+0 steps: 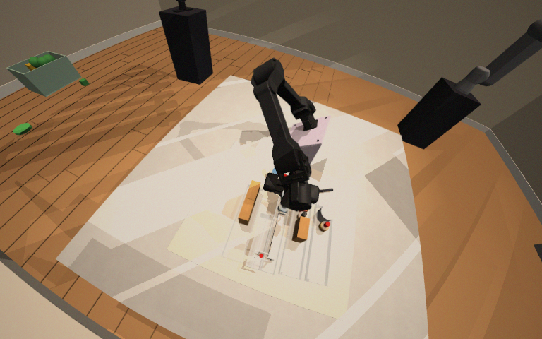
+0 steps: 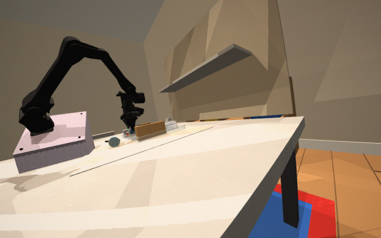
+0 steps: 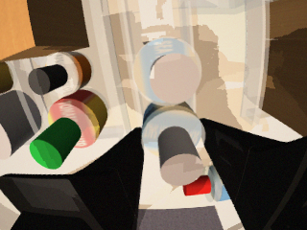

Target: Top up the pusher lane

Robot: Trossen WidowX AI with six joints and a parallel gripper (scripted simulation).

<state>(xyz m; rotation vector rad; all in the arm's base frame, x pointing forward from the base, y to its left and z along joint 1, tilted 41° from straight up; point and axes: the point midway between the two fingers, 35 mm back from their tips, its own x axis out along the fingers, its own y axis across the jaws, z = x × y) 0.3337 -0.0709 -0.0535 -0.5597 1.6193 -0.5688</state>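
My gripper point(image 3: 171, 128) point(image 2: 132, 129) is shut on a jar with a pale blue and clear body and a grey cap point(image 3: 179, 160). In the wrist view the held jar stands between the dark fingers, close in front of the matching lane jar point(image 3: 168, 53), which has a pale cap. Whether the two jars touch, and whether the held jar's base is on the lane floor, I cannot tell. The clear sprung lane point(image 1: 272, 234) runs away from the arm, with a red mark point(image 1: 260, 255) at its far end. The low front stop and the pusher plate are not clearly visible.
A green-capped jar point(image 3: 55, 144) and a black-capped jar point(image 3: 48, 79) stand left in the wrist view. A red cap point(image 3: 197, 186) shows beside the right finger. Orange blocks point(image 1: 249, 201) point(image 1: 301, 229) flank the lane. A round grey-blue object point(image 2: 114, 142) lies nearer the arm's base.
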